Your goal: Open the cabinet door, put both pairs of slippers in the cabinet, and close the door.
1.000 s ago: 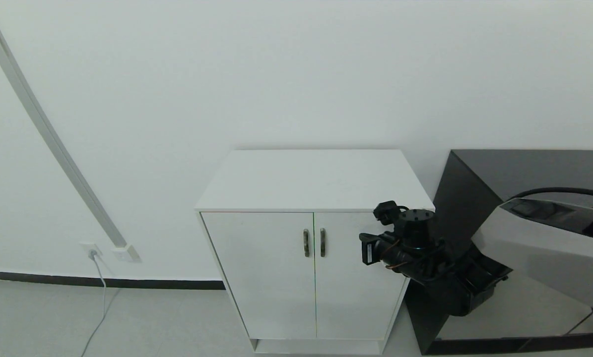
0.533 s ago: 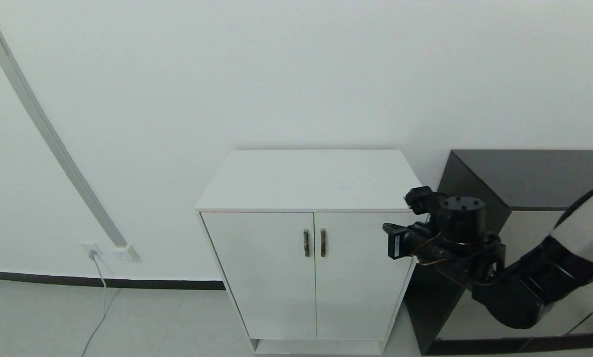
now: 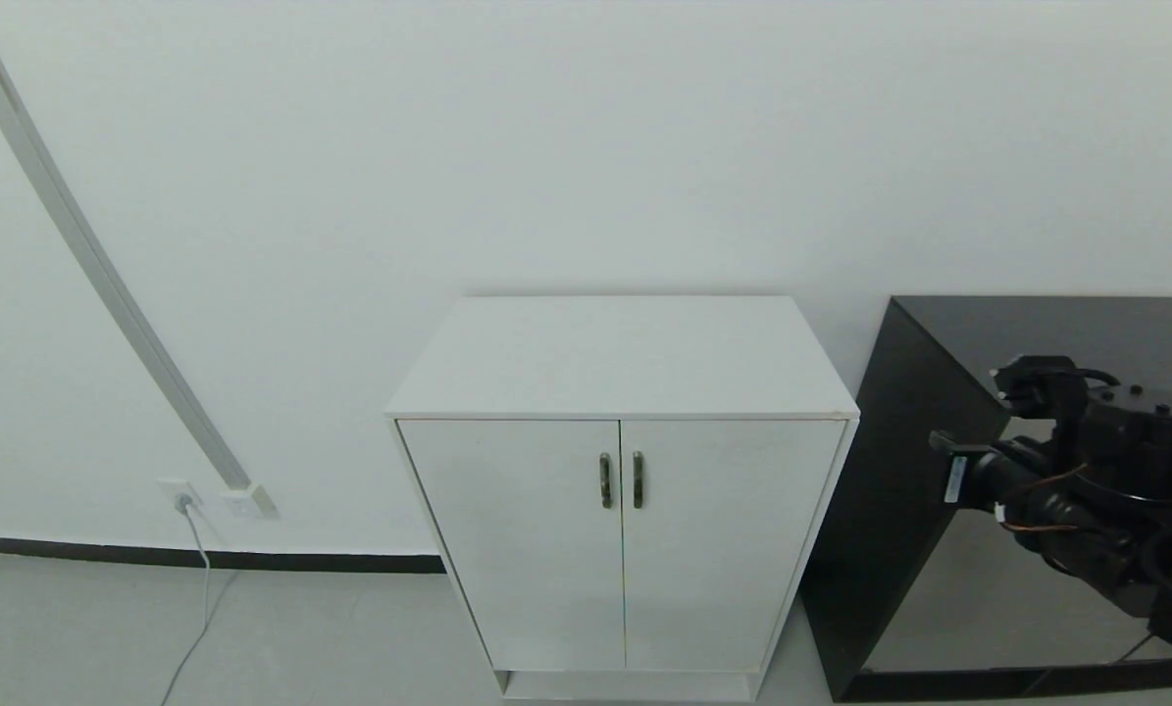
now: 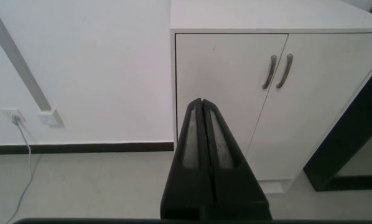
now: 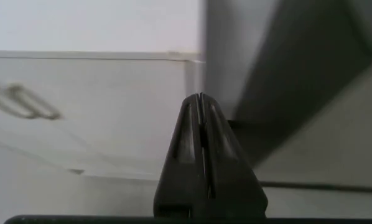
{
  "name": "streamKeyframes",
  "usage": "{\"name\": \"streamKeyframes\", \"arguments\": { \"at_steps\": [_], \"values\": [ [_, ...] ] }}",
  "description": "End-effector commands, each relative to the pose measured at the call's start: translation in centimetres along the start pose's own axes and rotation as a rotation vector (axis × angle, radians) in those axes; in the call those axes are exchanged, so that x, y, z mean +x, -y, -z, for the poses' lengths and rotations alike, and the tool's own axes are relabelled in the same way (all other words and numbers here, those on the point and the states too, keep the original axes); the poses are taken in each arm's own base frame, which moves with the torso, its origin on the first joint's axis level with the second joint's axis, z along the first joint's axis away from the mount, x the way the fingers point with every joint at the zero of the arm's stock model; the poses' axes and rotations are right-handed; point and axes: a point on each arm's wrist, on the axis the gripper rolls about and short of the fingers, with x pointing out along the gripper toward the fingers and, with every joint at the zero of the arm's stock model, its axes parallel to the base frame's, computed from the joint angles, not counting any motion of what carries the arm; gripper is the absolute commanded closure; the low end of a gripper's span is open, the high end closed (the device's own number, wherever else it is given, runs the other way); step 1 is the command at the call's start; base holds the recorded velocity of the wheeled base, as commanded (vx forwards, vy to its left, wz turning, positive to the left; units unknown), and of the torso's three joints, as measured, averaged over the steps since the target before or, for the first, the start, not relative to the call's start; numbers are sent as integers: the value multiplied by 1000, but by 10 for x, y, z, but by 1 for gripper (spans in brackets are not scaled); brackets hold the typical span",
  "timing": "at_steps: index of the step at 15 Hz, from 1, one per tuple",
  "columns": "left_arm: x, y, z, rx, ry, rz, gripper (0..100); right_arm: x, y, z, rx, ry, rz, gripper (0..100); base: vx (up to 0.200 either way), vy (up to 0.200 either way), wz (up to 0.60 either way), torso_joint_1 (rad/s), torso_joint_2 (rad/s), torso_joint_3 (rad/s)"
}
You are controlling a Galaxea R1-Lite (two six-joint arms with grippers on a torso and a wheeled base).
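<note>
The white cabinet (image 3: 621, 358) stands against the wall with both doors shut, and its two dark handles (image 3: 621, 480) meet at the middle seam. My right arm (image 3: 1095, 471) hangs to the right of it, in front of the black unit. In the right wrist view my right gripper (image 5: 201, 99) is shut on nothing, and the cabinet's right door (image 5: 111, 118) and the handles (image 5: 24, 102) lie off to one side. My left gripper (image 4: 201, 102) is shut and empty too, held low before the cabinet's left door (image 4: 226, 74), well short of the handles (image 4: 279, 70).
A black cabinet (image 3: 919, 441) stands right beside the white one. A wall socket with a grey cable (image 3: 185, 502) and a slanted white cable duct (image 3: 105, 275) are on the left. Bare grey floor (image 3: 252, 637) lies in front.
My right arm has swung to the right, from in front of the cabinet's right door to in front of the black unit. The doors stay shut.
</note>
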Motion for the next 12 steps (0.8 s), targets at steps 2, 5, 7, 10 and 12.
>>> {"name": "streamKeyframes", "arguments": {
  "at_steps": [2, 5, 7, 10, 12],
  "values": [
    [0, 0, 0, 0, -1, -1, 100, -47, 22, 3, -16, 22, 46, 100, 0, 0, 0, 0, 0, 0],
    [0, 0, 0, 0, -1, 1, 100, -79, 31, 18, -25, 1, 40, 100, 0, 0, 0, 0, 0, 0],
    [0, 0, 0, 0, -1, 1, 100, -98, 36, 34, -34, -39, 43, 100, 0, 0, 0, 0, 0, 0],
    [0, 0, 0, 2, -1, 1, 100, -125, 44, 45, -20, -61, 45, 100, 0, 0, 0, 0, 0, 0],
    [0, 0, 0, 0, -1, 1, 100, -147, 50, 47, -16, -66, 20, 100, 0, 0, 0, 0, 0, 0]
  ]
}}
